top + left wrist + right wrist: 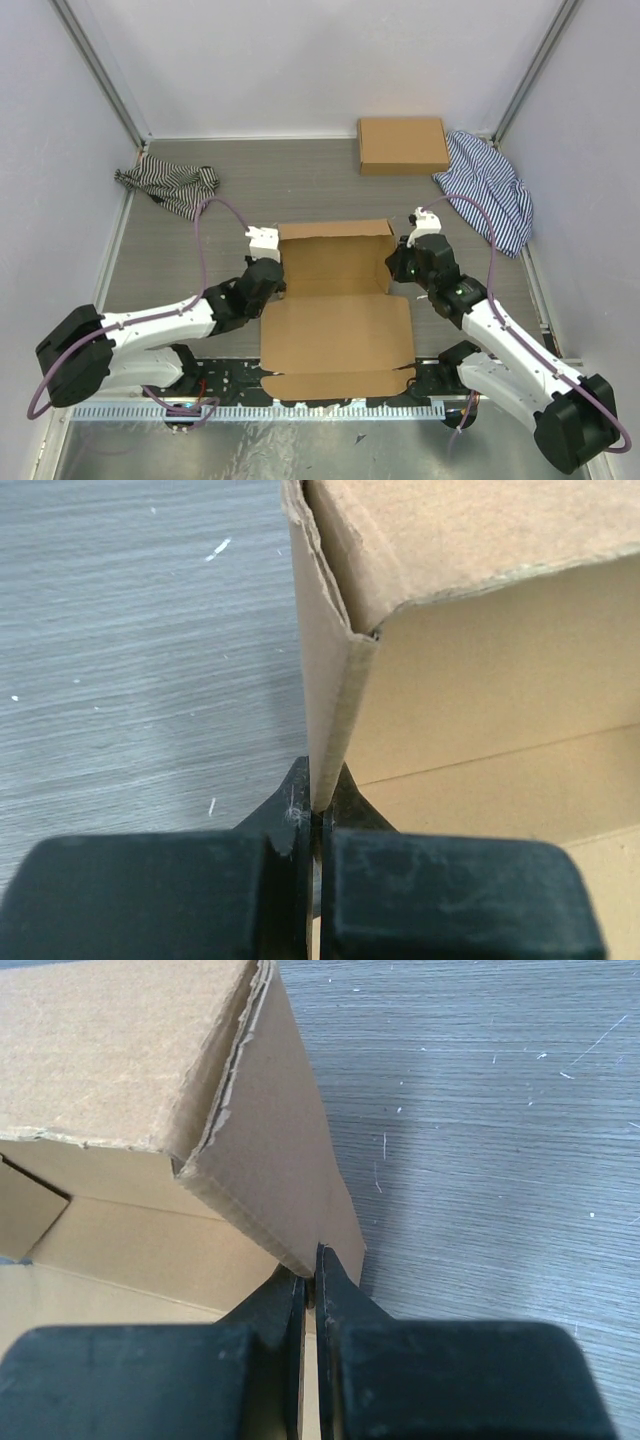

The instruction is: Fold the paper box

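I read the plain brown die-cut paper box [338,300] as matt, unprinted corrugated cardboard, with ragged, fibrous cut edges. The grey bench [300,190] has a fine wood-grain finish with white flecks. The black jaws look like matt, scuffed plastic. The black-and-white striped cloth [170,185] and blue-and-white striped cloth [490,190] are soft, crumpled fabric.

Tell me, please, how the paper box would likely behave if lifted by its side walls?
Probably light: the paper box is thin cardboard, slim in the jaws of the left gripper. It would likely hinge at its creases, since the near panels lie flat, unfolded. The wall pinched by the right gripper might bend; its edges look frayed.
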`<state>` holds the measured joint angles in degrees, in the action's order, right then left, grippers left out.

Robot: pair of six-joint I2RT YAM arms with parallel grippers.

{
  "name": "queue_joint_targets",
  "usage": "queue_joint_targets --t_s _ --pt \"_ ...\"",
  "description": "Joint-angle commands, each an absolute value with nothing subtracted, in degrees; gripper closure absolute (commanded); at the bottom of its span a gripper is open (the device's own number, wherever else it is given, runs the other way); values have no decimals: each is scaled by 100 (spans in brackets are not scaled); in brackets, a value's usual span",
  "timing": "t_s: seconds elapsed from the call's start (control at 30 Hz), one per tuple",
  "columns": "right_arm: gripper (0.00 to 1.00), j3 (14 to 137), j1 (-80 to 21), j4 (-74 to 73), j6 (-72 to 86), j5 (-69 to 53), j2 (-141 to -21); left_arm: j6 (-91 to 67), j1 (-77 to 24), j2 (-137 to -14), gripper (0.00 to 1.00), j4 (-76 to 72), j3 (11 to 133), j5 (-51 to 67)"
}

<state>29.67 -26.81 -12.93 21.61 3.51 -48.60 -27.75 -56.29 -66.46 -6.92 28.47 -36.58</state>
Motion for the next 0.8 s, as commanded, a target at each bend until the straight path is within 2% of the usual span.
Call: queue_joint_targets --t_s 0.0,0.1,0.4,0.6,0.7,0.77 --pt "99 3127 -2733 -1433 2418 246 -4683 -2742 -5748 -6846 100 -138 3356 -4825" --pt "99 3155 -2747 -1500 2395 343 -4734 -2816 -5893 -7023 100 458 3726 -5377" --pt "94 3334 -2777 -1522 2325 455 -5136 -2705 -6388 -7784 100 1704 4608 -5995" --pt "70 3630 -2777 -1594 2184 511 -5504 -2800 -6506 -7769 100 1777 4666 -5776" --pt "63 3654 -2777 -1495 2133 484 -5688 -2854 -6575 -7675 100 1791 4628 -5740" --pt "62 3617 -2777 -1394 2111 467 -5808 -2865 -6635 -7586 100 1796 4600 -5748"
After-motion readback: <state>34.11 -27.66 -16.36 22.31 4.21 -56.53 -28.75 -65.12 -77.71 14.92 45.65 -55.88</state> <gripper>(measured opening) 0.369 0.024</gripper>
